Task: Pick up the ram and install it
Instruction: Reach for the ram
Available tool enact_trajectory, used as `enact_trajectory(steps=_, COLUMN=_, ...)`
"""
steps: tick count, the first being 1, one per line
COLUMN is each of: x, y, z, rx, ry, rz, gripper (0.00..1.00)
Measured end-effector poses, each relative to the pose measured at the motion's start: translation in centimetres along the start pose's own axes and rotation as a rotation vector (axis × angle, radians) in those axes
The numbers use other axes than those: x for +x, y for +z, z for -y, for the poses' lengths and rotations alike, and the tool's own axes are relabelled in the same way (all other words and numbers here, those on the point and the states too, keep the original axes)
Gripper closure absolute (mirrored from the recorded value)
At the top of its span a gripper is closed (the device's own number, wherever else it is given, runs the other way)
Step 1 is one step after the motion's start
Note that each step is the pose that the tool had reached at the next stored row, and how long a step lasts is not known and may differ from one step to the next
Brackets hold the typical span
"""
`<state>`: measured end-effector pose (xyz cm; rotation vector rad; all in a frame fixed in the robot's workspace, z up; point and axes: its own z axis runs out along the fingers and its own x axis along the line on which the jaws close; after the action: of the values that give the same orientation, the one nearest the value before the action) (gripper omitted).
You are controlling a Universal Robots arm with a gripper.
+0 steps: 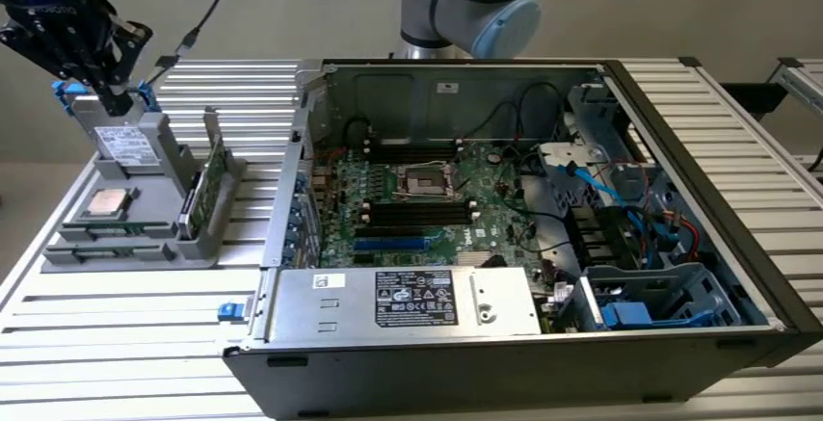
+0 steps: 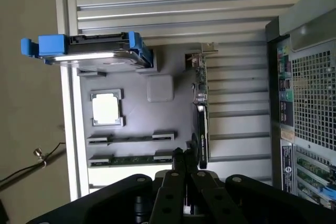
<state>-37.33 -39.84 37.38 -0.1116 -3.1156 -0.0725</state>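
The ram is a thin green stick lying in the slot of a grey parts tray farthest from the hard drive. My gripper hangs above that tray with its black fingers pressed together and nothing between them. In the wrist view its tips sit just past one end of the ram, beside the upright card. In the exterior view the gripper is at the far upper left, over the back of the tray. The open computer case holds the motherboard with its long black memory slots.
On the tray stand a hard drive with blue rails, a square silver processor and an upright green expansion card. The case's side wall rises right beside the tray. Cables and drive cages crowd the case at the exterior view's right.
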Motion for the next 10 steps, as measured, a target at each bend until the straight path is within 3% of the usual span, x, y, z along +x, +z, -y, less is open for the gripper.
enact_trajectory(steps=8, x=3.2, y=1.13, z=0.28, rx=0.0010, ry=-0.004, rz=-0.0128, gripper=0.90)
enact_trajectory(steps=10, x=3.8, y=1.33, z=0.33, rx=0.0018, ry=-0.005, rz=-0.0184, gripper=0.90)
